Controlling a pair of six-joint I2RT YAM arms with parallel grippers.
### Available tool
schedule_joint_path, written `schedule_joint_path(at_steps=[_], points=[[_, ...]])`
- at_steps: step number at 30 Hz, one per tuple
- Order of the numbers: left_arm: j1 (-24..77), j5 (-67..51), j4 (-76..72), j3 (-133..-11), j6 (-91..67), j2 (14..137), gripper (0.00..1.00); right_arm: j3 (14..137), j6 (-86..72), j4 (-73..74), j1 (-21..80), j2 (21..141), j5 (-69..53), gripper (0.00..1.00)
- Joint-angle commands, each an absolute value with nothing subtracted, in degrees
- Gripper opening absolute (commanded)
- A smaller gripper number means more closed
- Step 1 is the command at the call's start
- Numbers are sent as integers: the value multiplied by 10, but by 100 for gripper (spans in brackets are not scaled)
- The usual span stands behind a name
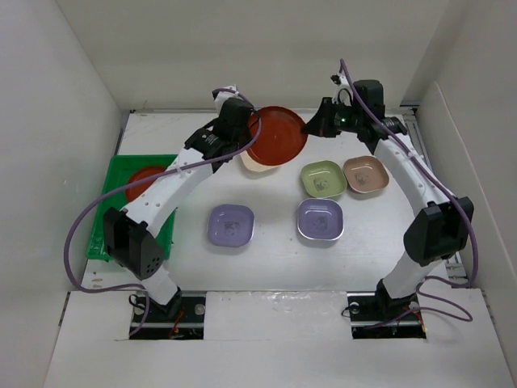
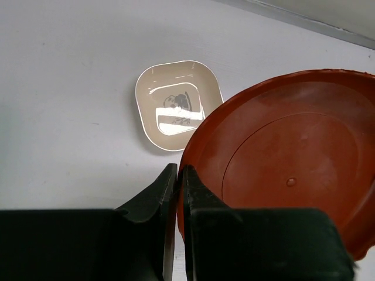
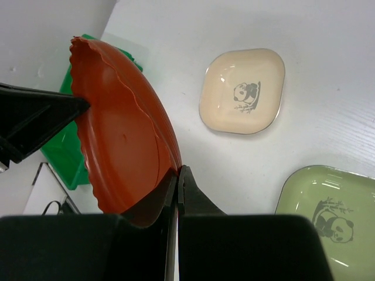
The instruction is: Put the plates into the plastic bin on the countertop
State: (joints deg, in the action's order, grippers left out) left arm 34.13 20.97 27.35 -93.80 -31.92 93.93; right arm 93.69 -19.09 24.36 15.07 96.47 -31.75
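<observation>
A round red-brown plate (image 1: 277,135) hangs above the countertop (image 1: 275,259), held at both sides. My left gripper (image 1: 246,121) is shut on its left rim, jaws pinched on the edge in the left wrist view (image 2: 180,172). My right gripper (image 1: 311,128) is shut on its right rim (image 3: 178,172). The plate (image 3: 117,140) is tilted. A cream plate (image 1: 255,162) lies under it. The green bin (image 1: 117,174) at the left holds the second red-brown plate (image 1: 145,179).
A light green plate (image 1: 323,179) and a tan-pink plate (image 1: 366,175) lie at the right. Two lavender plates (image 1: 231,225) (image 1: 320,219) lie nearer the arm bases. White walls surround the surface; a metal rail (image 1: 416,133) runs along the right edge.
</observation>
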Motion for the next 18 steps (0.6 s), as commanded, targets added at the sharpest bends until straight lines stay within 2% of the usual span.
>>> schedule_joint_path(at_steps=[1,3,6,10,11,13,14,16,18], points=[[335,221,269,-926,-314,917,0,947,-187,188,148,961,-404,0],[335,221,275,-933,-314,911,0,940,-187,182,142,968,-415,1],[335,229,275,-933,-314,886,0,940,-187,177,142,983,-420,10],[335,242,252,-912,-314,863,0,934,-200,145,142,996,-431,11],[335,242,252,-912,-309,857,0,928,-200,139,142,996,-439,20],[335,242,257,-912,-308,857,0,928,-200,134,149,996,-439,32],[335,242,271,-928,-308,864,0,928,-200,134,149,996,-439,49],[335,247,278,-934,-308,864,0,928,-200,128,149,996,-432,68],[335,264,286,-934,-325,864,0,928,-200,134,149,996,-411,100]])
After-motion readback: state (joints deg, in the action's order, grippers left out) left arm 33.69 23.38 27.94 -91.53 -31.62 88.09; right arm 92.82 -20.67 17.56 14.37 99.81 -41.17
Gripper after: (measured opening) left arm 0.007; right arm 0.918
